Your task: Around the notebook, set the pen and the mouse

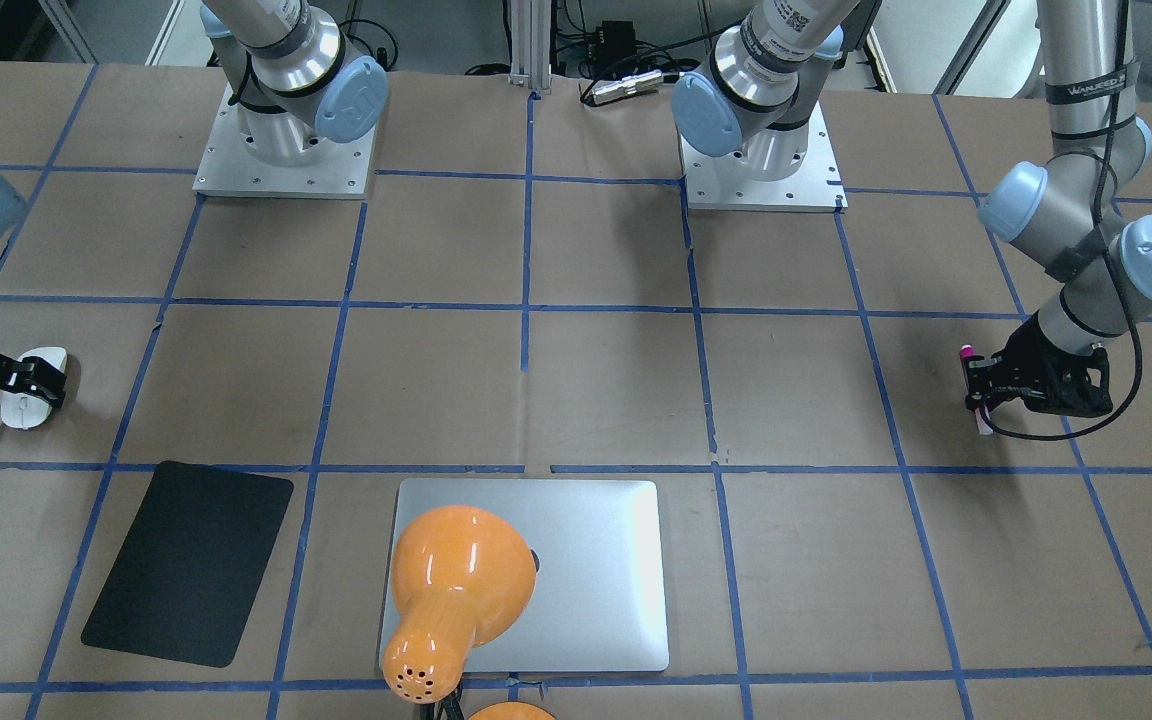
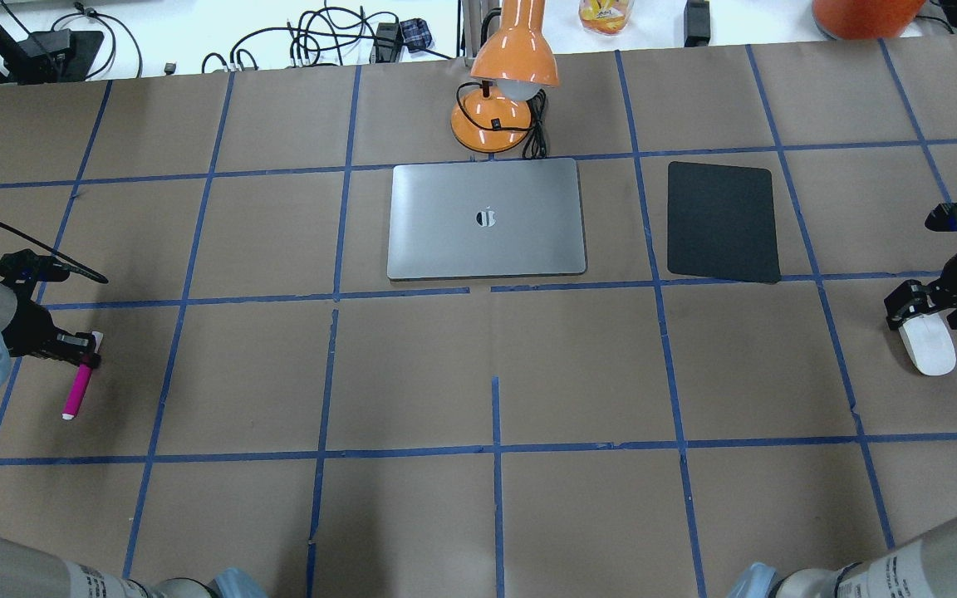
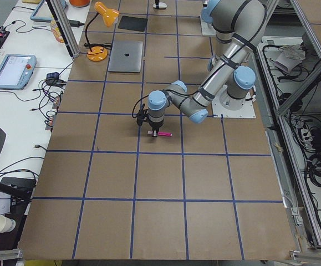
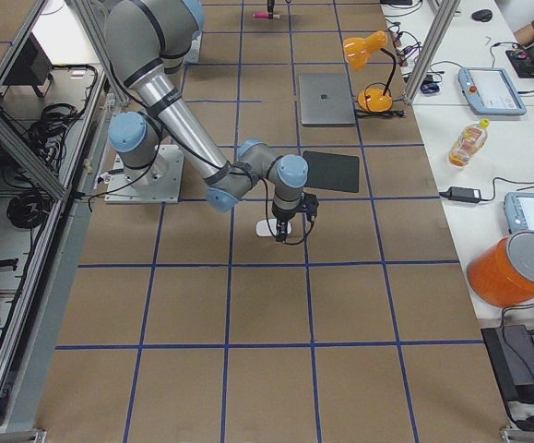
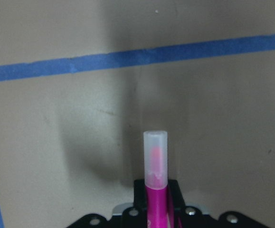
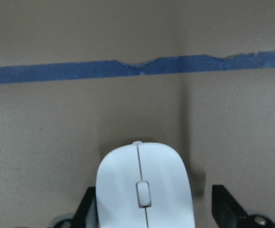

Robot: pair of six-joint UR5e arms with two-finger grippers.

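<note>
Pen point(image 2: 77, 392) is clamped in my left gripper point(image 2: 86, 353). The fingers are closed on the magenta barrel just behind the pale cap, which pokes out past them in the wrist view. It lies roughly level, far out at my left edge of the table point(image 2: 578, 374); whether it touches the brown paper I cannot tell. My right gripper point(image 2: 920, 320) is down over the white mouse point(image 2: 929, 349) at my right edge with its fingers point(image 6: 225, 211) spread. One is close beside the shell and the other stands clear of it, so nothing is gripped. The silver notebook point(image 2: 487, 218) lies closed at the far middle, well apart from both. An orange desk lamp point(image 2: 502, 83) stands just beyond it, and a black mat point(image 2: 722, 220) lies between it and the mouse.
</note>
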